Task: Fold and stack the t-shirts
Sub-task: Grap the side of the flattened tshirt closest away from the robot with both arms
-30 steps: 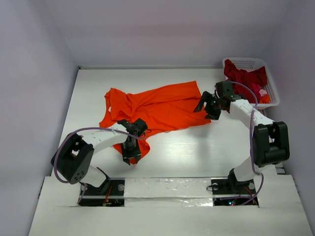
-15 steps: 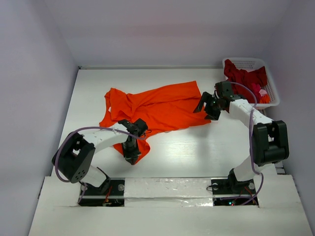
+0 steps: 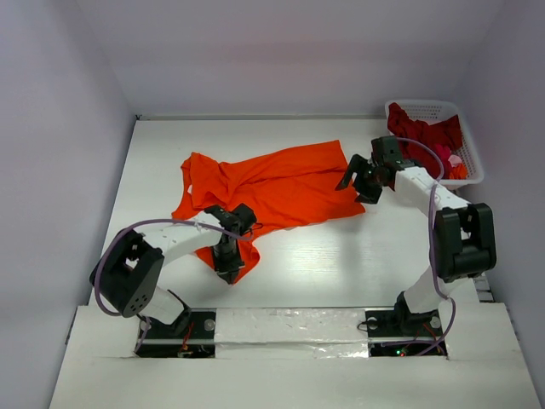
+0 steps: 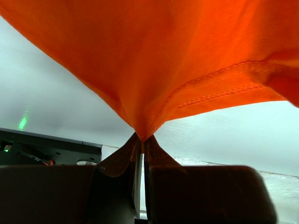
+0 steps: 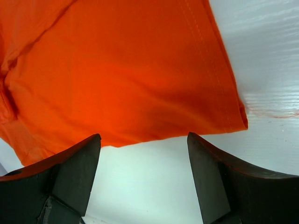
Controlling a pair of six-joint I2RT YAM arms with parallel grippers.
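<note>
The orange t-shirt (image 3: 281,183) lies spread and rumpled across the middle of the table. My left gripper (image 3: 228,269) is shut on its near left corner; in the left wrist view the cloth (image 4: 163,56) rises in a taut peak from the closed fingertips (image 4: 142,139). My right gripper (image 3: 358,182) hovers open over the shirt's right hem. The right wrist view shows that hem (image 5: 117,70) just beyond the gripper (image 5: 144,138), with nothing between the fingers. Dark red t-shirts (image 3: 424,134) are heaped in the basket.
The white latticed basket (image 3: 423,106) stands at the back right corner against the wall. Walls close in the table on the left, back and right. A thin loose thread (image 5: 275,114) lies on the table by the shirt's corner.
My left gripper has closed on the orange shirt's near corner. The right gripper has shifted slightly away from the bases, still open.
</note>
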